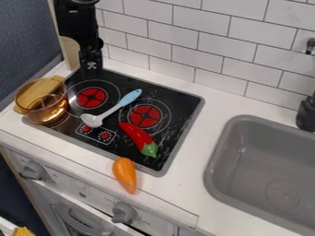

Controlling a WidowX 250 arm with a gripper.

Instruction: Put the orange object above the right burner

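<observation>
Black two-finger gripper (91, 64) hangs at the stove's back left corner; open or closed: cannot tell. Orange carrot-shaped toy (125, 175) lies on the white counter (184, 184), at the front edge of the black cooktop (175, 140). Red chili-pepper toy with green end (139, 138) lies between it and the red right burner (145, 116).
</observation>
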